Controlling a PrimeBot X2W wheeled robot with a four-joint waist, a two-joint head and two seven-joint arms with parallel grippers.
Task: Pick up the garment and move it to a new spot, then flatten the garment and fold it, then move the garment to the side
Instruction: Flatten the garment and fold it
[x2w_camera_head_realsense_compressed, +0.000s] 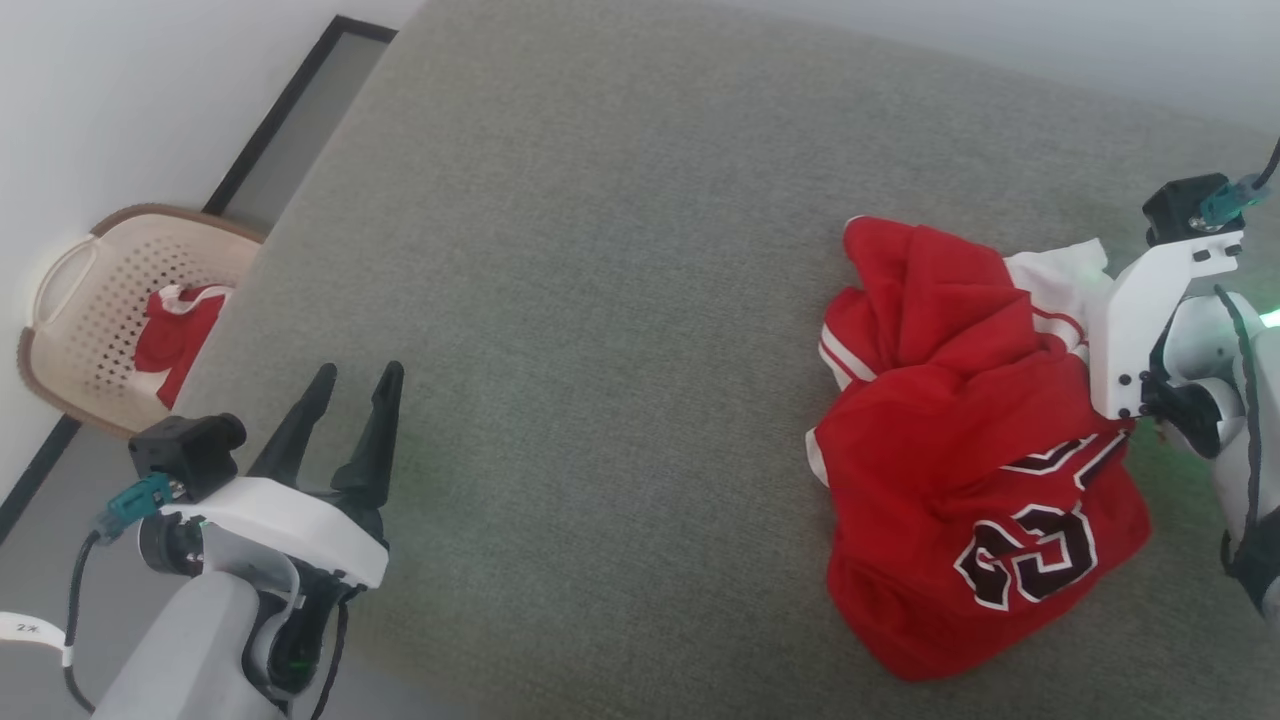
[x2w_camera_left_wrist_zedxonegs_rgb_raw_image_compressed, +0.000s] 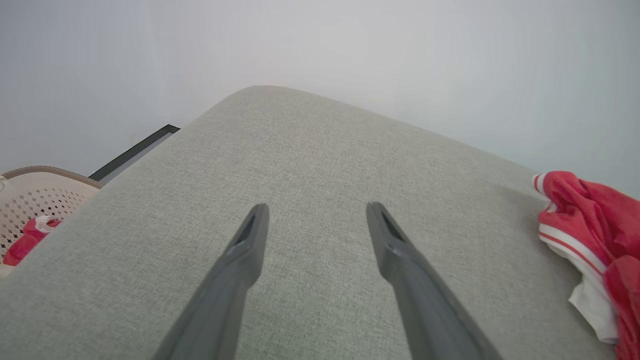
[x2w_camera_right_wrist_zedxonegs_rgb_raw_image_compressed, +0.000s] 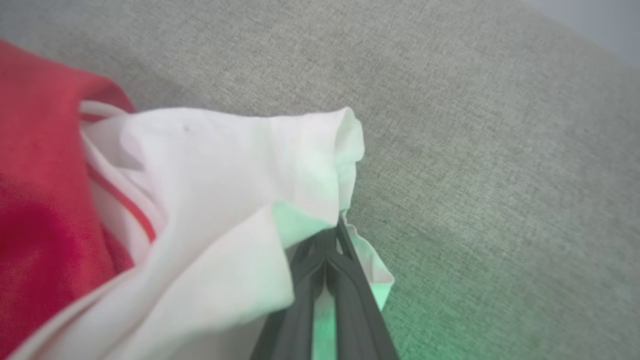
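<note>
1. Hovering over the near left edge of the grey fabric surface (x2w_camera_head_realsense_compressed: 600, 250), the left pincer (x2w_camera_head_realsense_compressed: 358, 380) stands wide, its two dark fingers (x2w_camera_left_wrist_zedxonegs_rgb_raw_image_compressed: 240, 260) spread and touching nothing.
2. In the left wrist view, bare grey fabric shows between those fingers, and the garment (x2w_camera_left_wrist_zedxonegs_rgb_raw_image_compressed: 590, 225) lies well apart at that view's right edge.
3. The garment (x2w_camera_head_realsense_compressed: 960, 440), a red jersey shirt, sits crumpled in a heap on the right part of the surface. A black-and-white "23" faces up on its near side, and red-white striped trim shows along its left flank.
4. The right pincer (x2w_camera_right_wrist_zedxonegs_rgb_raw_image_compressed: 327, 250) is pressed together on the edge of the garment's white sleeve (x2w_camera_right_wrist_zedxonegs_rgb_raw_image_compressed: 225, 175), at the heap's right side, with a thin fold of white cloth caught between its fingertips.
5. A green glow (x2w_camera_right_wrist_zedxonegs_rgb_raw_image_compressed: 440, 300) tints the sleeve and the surface beside that pincer.
6. Farther left, off the surface, a cream perforated laundry basket (x2w_camera_head_realsense_compressed: 70, 300) stands on the floor (x2w_camera_head_realsense_compressed: 40, 600) against the white wall (x2w_camera_head_realsense_compressed: 120, 90), with a red-and-white cloth (x2w_camera_head_realsense_compressed: 180, 330) inside.
</note>
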